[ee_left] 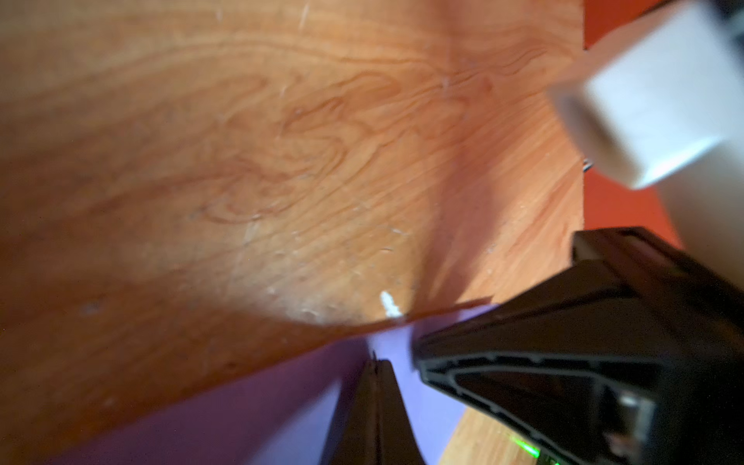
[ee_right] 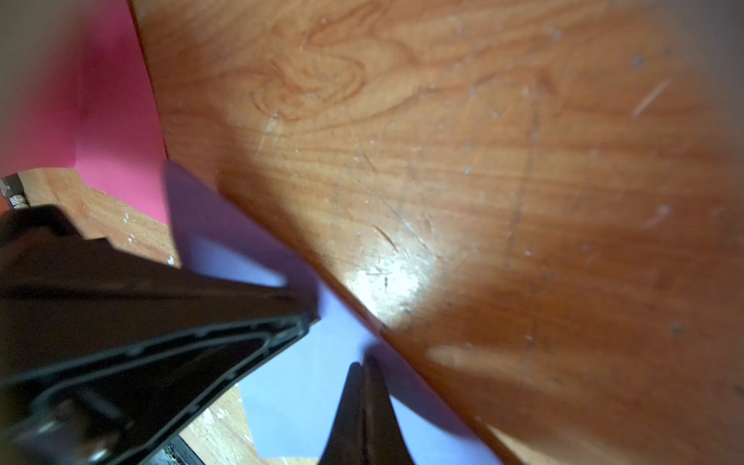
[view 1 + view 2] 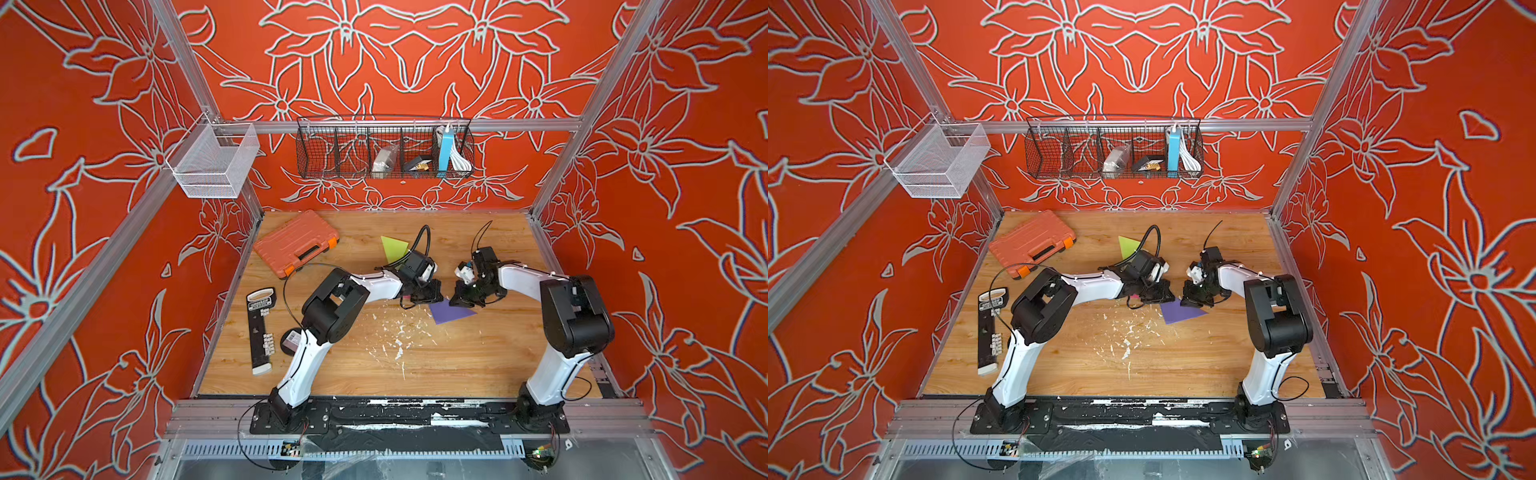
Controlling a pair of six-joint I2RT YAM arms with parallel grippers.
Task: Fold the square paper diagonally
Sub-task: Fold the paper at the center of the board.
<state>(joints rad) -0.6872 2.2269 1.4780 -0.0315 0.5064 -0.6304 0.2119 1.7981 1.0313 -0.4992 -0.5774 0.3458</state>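
Scuffed wooden tabletop (image 3: 415,365) carries the purple paper sheet (image 3: 451,314) near its middle. My left gripper (image 1: 375,362) and right gripper (image 2: 363,365), both pinched shut, rest their tips on it.

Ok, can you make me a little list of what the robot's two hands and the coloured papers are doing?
left gripper: shut, tip at the purple paper
right gripper: shut, tip at the same paper, facing the left one
purple paper: on the wooden table, partly hidden under both grippers
green paper: triangle shape, farther back on the table
pink paper: beside the purple one, mostly hidden
orange case: closed, back left corner
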